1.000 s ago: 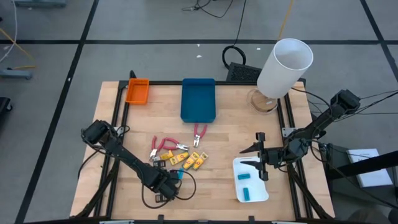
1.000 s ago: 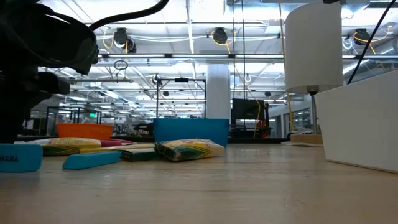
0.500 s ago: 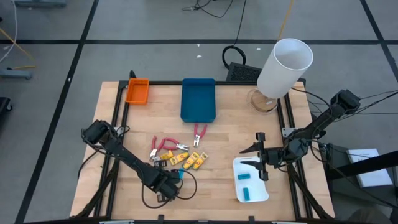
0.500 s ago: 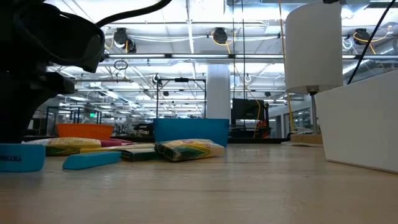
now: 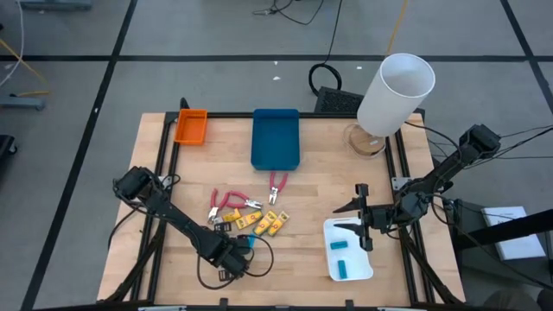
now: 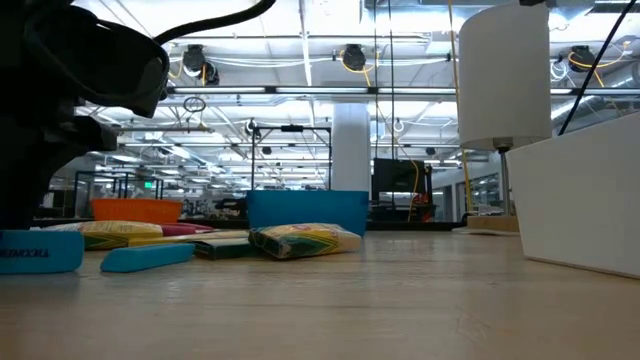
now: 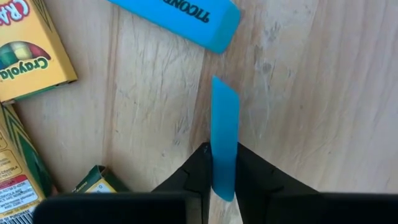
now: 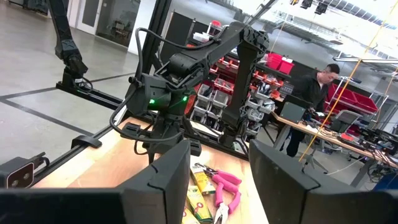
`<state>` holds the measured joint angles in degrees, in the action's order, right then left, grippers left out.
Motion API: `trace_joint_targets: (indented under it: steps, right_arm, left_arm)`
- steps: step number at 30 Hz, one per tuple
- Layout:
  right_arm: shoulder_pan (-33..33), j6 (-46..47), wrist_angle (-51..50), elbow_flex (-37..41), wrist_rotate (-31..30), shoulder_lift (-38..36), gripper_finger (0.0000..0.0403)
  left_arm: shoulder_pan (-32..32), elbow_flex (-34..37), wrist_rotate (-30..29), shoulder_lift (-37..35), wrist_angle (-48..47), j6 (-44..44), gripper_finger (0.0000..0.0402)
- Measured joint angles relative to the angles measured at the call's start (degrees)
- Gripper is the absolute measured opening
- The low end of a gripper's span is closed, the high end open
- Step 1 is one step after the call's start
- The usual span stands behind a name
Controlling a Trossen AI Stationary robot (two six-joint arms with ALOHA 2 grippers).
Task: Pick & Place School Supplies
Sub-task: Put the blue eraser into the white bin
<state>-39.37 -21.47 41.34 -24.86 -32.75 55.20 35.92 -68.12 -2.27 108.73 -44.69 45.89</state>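
Note:
My left gripper is near the table's front edge, shut on a light-blue eraser, which also shows in the low view. A second light-blue eraser lies flat on the table just beyond it. Yellow crayon boxes and two red-handled pliers lie in a cluster at mid-table. My right gripper is open and empty above the far edge of the white tray, which holds two blue erasers. My left gripper pinches the eraser's two broad faces between its two fingers, near one end. The eraser stands on its narrow edge and lies level, crosswise to the downward-pointing fingers. I cannot tell whether it is clear of the table.
An orange tray and a blue tray sit at the far edge. A tall white cylinder stands at the far right. Bare wood lies between the cluster and the white tray. A person stands in the room beyond.
My left gripper has closed on the blue eraser, staying almost in place. The other eraser and the crayon boxes have stayed in place.

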Motion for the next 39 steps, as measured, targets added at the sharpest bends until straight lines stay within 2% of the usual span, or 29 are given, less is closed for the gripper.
trace_joint_targets:
  steps: [4,9,12,20,24,29,33,36,39]
  right_arm:
    - [0.0,0.0,0.0,0.0,0.0,0.0,0.0155]
    - [0.0,0.6,0.0,0.0,0.0,0.0,0.0155]
    - [0.0,1.3,0.0,0.0,-0.1,0.0,0.0155]
    - [0.1,3.0,0.0,0.0,-0.2,0.0,0.0155]
    - [1.7,4.1,0.1,0.0,-0.2,0.6,0.0155]
    - [5.3,7.4,-0.1,0.0,-0.2,3.5,0.0155]
    - [8.4,10.8,0.5,0.0,-0.2,5.7,0.016]
    - [10.3,14.7,0.5,0.0,0.0,7.0,0.0172]
    - [12.3,18.4,0.5,0.0,3.3,8.1,0.0189]
  left_arm:
    - [0.0,0.0,-0.2,-0.1,0.0,0.5,0.0061]
    - [-0.7,0.0,-0.1,-1.9,0.6,2.7,0.0036]
    - [-1.7,0.0,-0.9,-3.9,1.1,4.2,0.0035]
    - [-3.8,0.0,-8.8,-9.3,3.3,3.8,0.0049]
    - [-6.3,-0.1,-12.5,-10.3,9.3,-2.7,0.0034]
    - [-10.1,-2.3,-15.9,-9.9,20.3,-17.9,0.0034]
    - [-12.3,-2.3,-21.9,-9.8,31.7,-29.6,0.0042]
    - [-13.7,-2.3,-26.4,-9.8,37.5,-34.5,0.0051]
    - [-15.1,-2.3,-27.0,-9.8,41.1,-36.9,0.0047]
